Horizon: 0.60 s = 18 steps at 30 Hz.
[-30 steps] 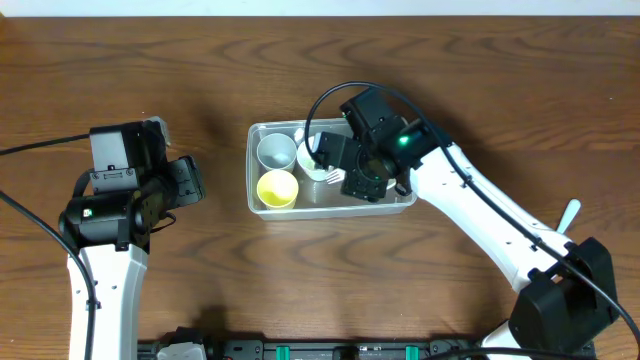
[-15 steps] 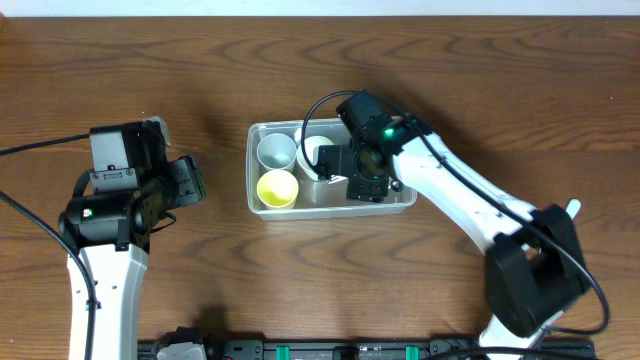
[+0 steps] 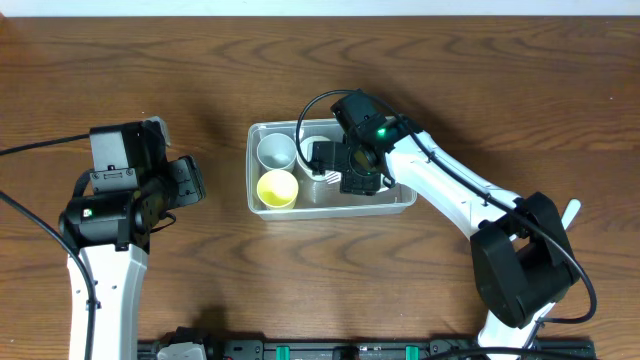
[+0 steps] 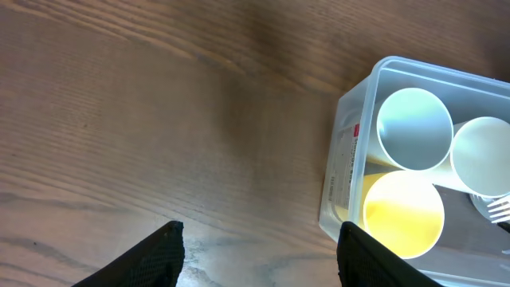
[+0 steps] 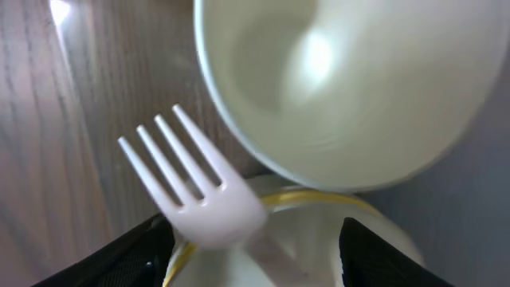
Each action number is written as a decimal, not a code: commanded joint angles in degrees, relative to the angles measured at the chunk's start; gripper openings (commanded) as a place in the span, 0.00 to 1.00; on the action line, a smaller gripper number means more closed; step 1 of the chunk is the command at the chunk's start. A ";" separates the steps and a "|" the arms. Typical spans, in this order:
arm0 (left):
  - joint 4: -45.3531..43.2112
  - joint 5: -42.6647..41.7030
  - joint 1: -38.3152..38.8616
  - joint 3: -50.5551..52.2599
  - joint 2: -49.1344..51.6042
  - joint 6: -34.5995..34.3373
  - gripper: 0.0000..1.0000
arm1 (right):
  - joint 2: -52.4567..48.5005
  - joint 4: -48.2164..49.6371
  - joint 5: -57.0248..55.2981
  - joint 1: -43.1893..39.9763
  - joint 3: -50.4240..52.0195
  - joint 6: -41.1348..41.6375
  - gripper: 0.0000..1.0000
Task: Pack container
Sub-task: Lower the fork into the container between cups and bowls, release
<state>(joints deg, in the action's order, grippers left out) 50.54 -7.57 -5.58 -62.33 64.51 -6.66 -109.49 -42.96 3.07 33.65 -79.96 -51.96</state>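
Note:
The clear container [image 3: 331, 211] sits mid-table and holds a pale cup [image 3: 277, 151], a yellow cup [image 3: 277, 188] and a white cup [image 3: 316, 148]. My right gripper [image 3: 340, 170] is low inside the container with its jaws wide open. In the right wrist view [image 5: 259, 255] a white plastic fork [image 5: 195, 187] lies between the fingers over a yellow-rimmed white bowl [image 5: 319, 231], below the white cup [image 5: 343, 80]. My left gripper [image 3: 190, 180] is open and empty over bare wood left of the container [image 4: 343, 167], as the left wrist view [image 4: 259, 255] shows.
A white utensil handle [image 3: 570, 212] pokes out near the right arm's base at the right edge. The table is brown wood.
My right gripper has moved left inside the container, toward the cups, and down. The left arm has not moved.

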 commanded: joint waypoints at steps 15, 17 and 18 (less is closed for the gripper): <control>-0.13 -0.37 -0.20 -0.02 0.24 -0.31 0.62 | -0.02 2.19 -1.79 1.40 0.22 -1.27 0.67; -0.11 -0.37 -0.20 -0.02 0.24 -0.31 0.62 | -0.02 2.43 -1.79 1.92 0.22 -1.51 0.67; -0.13 -0.37 -0.20 -0.02 0.24 -0.31 0.62 | -0.02 2.45 -1.79 2.10 0.22 -1.51 0.67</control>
<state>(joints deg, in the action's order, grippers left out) 50.52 -7.57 -5.58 -62.33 64.51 -6.66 -109.49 -40.75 1.89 34.30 -79.96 -52.21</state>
